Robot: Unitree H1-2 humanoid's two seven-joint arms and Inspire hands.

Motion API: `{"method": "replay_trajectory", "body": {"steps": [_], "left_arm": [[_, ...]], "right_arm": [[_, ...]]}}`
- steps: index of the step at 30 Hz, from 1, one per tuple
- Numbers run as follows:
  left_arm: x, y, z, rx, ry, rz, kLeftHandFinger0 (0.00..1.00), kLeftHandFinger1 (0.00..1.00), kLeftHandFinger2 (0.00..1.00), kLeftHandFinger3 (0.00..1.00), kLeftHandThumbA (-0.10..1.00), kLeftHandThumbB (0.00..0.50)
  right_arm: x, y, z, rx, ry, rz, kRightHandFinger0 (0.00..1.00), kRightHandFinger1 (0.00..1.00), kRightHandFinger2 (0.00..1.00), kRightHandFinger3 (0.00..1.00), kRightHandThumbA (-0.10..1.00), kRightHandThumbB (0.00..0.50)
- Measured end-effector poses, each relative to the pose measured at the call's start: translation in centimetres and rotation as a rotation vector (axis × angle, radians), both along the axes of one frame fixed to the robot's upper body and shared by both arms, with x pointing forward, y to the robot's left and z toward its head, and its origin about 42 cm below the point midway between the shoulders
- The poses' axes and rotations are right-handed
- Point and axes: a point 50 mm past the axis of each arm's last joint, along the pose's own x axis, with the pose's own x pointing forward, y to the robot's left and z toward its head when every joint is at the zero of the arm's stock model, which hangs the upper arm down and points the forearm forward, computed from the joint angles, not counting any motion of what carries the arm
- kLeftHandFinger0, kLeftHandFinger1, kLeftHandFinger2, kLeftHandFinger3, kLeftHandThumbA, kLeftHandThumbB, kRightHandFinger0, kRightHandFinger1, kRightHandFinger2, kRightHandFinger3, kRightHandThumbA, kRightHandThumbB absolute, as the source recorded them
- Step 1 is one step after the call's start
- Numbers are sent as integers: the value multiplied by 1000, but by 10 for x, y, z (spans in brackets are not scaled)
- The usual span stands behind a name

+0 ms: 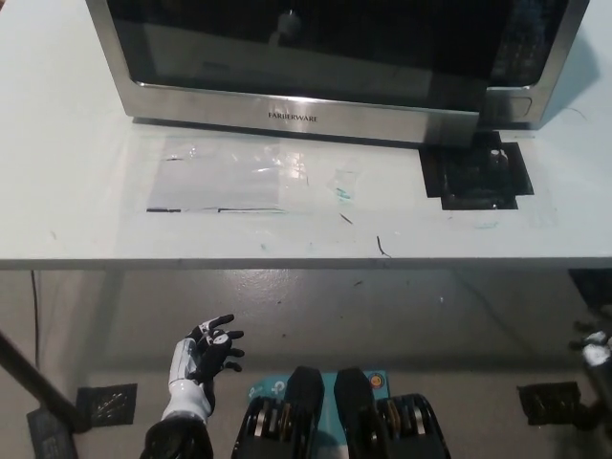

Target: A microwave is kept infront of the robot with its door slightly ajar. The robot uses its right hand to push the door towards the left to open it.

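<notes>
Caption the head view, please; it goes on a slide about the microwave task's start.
Microwave door slightly ajar on the table; left hand open below its edge, right hand barely visible.

Steel microwave (325, 57) on table; door (296, 72) slightly ajar.

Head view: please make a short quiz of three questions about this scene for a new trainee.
1. True or false: the microwave stands on the table.
2. Which hand shows at the lower left, below the table edge? A) left hand B) right hand
3. Fill in: the left hand holds nothing and its fingers are ____.

Key: 1 true. 2 A; of the right hand only a small part shows at the right edge. 3 apart; the microwave door stands slightly ajar, untouched.
</notes>
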Motion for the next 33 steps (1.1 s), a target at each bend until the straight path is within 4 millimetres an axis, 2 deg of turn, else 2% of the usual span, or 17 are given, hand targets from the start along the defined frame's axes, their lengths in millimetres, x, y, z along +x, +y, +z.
{"method": "replay_trajectory", "body": {"steps": [2, 4, 5, 8, 10, 13, 16, 18, 21, 24, 26, 29, 30, 31, 33], "left_arm": [[0, 1, 0, 1, 0, 1, 284, 321, 420, 559, -4, 0], [0, 2, 0, 4, 0, 0, 257, 295, 382, 538, -11, 0], [0, 2, 0, 6, 0, 1, 251, 291, 379, 533, -5, 1], [0, 4, 0, 11, -3, 4, 248, 288, 376, 520, 15, 2], [0, 4, 0, 14, -5, 4, 263, 298, 386, 523, 20, 0], [-1, 4, -1, 17, -5, 2, 298, 313, 406, 543, 33, 0], [-2, 5, -1, 19, -5, 0, 323, 328, 432, 541, 9, 0], [-2, 6, -1, 21, -7, 2, 299, 311, 412, 534, 1, 0], [-2, 6, 0, 23, -9, 1, 311, 321, 410, 555, -2, 0], [-3, 6, 0, 24, -10, 0, 313, 322, 416, 563, -4, 0], [-3, 6, -1, 23, -9, 1, 298, 314, 412, 547, -17, 0], [-3, 6, 0, 23, -10, 0, 293, 313, 412, 547, 10, 0], [-3, 6, 0, 24, -10, 0, 301, 314, 406, 544, 14, 0], [-3, 6, 0, 24, -11, -1, 292, 303, 394, 543, 20, 0], [-3, 6, -1, 25, -10, -1, 288, 299, 390, 541, 29, 0]], "right_arm": [[-1, -6, 23, -16, -57, 8, 396, 546, 670, 796, 304, 234], [-2, -9, 43, -30, -105, 19, 404, 540, 660, 806, 233, 206], [-2, -12, 58, -39, -141, 29, 414, 535, 654, 803, 233, 217], [4, -15, 87, -60, -208, 56, 415, 500, 634, 811, 242, 200], [14, -16, 104, -72, -244, 79, 402, 518, 639, 798, 241, 192], [28, -17, 122, -91, -273, 106, 400, 544, 659, 838, 279, 198], [50, -17, 153, -129, -326, 135, 407, 559, 663, 842, 272, 185], [71, -18, 171, -150, -347, 154, 407, 548, 666, 840, 339, 201], [102, -19, 196, -197, -361, 176, 432, 591, 713, 866, 384, 243], [135, -18, 213, -223, -341, 190, 459, 616, 706, 883, 399, 256], [154, -15, 219, -234, -318, 200, 461, 620, 698, 894, 352, 240], [181, -9, 222, -252, -270, 217, 473, 633, 719, 896, 346, 223], [188, -7, 223, -259, -253, 221, 474, 655, 751, 920, 319, 198], [194, -5, 223, -264, -240, 225, 490, 689, 780, 900, 260, 169], [209, 0, 222, -277, -201, 233, 508, 709, 785, 890, 237, 160]]}}
